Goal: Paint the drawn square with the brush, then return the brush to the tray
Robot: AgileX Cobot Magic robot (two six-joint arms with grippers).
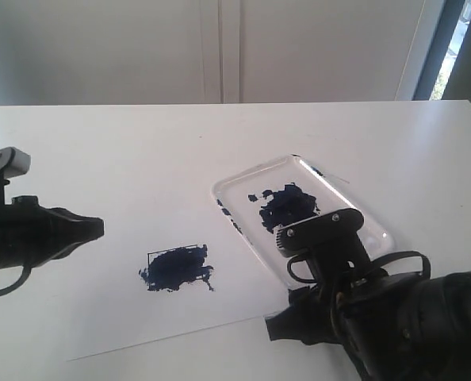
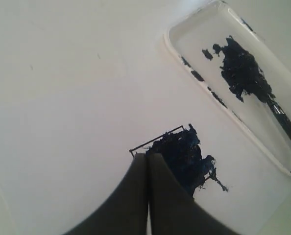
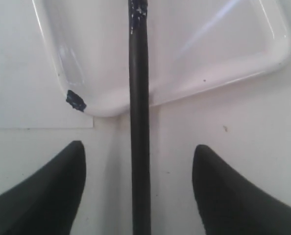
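The drawn square (image 1: 176, 268) on the paper sheet is smeared with ragged dark blue paint, also seen in the left wrist view (image 2: 184, 154). The glossy white tray (image 1: 221, 193) lies to its right, with a blue blotch (image 1: 287, 205) in its middle. The brush (image 3: 139, 98) lies with its black handle across the tray (image 3: 194, 63) rim and out onto the table. My right gripper (image 3: 138, 147) is open, a finger on each side of the handle and clear of it. My left gripper (image 1: 99, 228) is shut and empty, hovering left of the square (image 2: 147, 156).
The white paper sheet (image 1: 124, 317) covers the table's front left, and its corner reaches the tray's end (image 3: 37, 98). My right arm (image 1: 354, 302) hides the tray's near end in the exterior view. A wall and a window frame stand behind the table.
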